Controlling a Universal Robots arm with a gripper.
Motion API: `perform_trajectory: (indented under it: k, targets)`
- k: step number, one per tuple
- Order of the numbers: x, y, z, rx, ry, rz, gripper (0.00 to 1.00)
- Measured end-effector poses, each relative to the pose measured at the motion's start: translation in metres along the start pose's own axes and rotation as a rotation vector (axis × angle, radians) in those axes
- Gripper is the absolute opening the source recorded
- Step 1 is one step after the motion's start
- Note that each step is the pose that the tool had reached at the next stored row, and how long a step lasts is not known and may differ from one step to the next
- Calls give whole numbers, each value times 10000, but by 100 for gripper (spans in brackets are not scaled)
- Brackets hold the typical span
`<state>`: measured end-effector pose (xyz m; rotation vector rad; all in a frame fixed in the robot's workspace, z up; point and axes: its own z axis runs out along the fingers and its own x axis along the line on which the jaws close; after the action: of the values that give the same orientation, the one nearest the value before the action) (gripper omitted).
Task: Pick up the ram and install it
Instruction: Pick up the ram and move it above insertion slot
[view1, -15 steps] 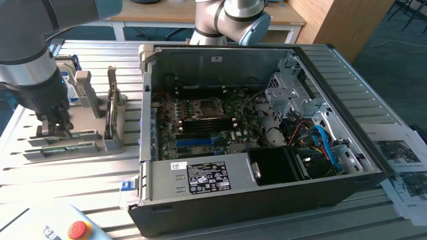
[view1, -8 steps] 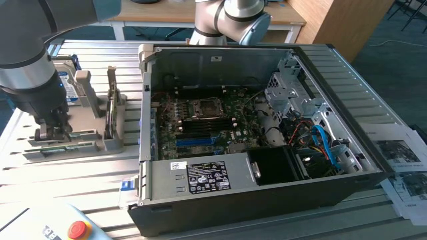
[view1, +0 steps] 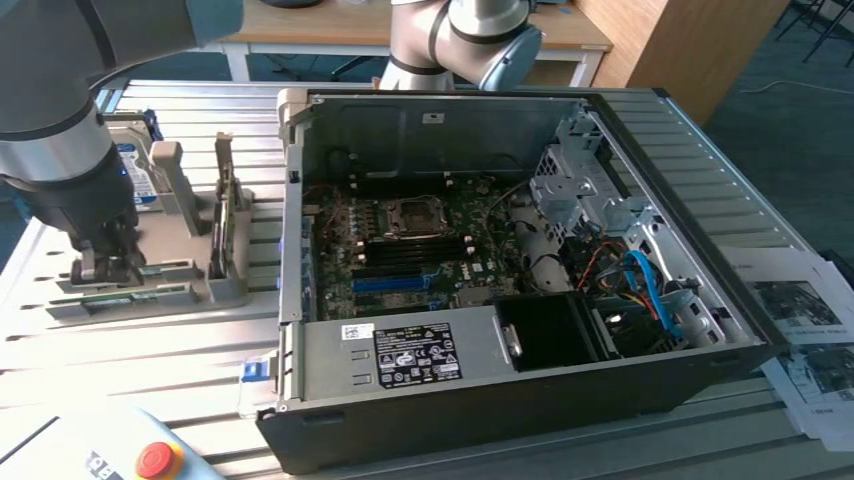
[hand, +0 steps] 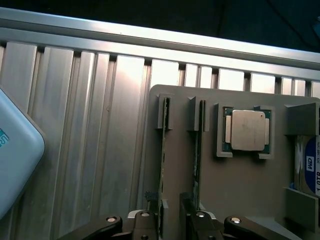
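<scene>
Two ram sticks stand on edge in slots of a grey holder (hand: 240, 190): one ram (hand: 162, 170) runs down between my fingertips, the other ram (hand: 198, 160) lies beside it, under one finger (hand: 200, 222). My gripper (hand: 172, 227) is open and low over the holder, its jaws straddling the first stick without closing on it. In the exterior view the gripper (view1: 110, 268) hangs at the holder (view1: 200, 290) on the exterior view's left, with a ram (view1: 167, 269) showing as a thin green strip beside it.
An open computer case (view1: 534, 400) lies in the middle, its motherboard (view1: 400, 250) facing up with memory slots (view1: 394, 283). The holder also carries a processor chip (hand: 247, 131) and a hard drive (hand: 307, 172). A white box (view1: 80, 450) with a red button sits in front.
</scene>
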<state>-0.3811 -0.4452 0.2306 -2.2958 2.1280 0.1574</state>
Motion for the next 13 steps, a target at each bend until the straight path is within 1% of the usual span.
perform_trajectory:
  k: [13]
  targets:
    - [13, -10, 167, 0, -1, -1, 31]
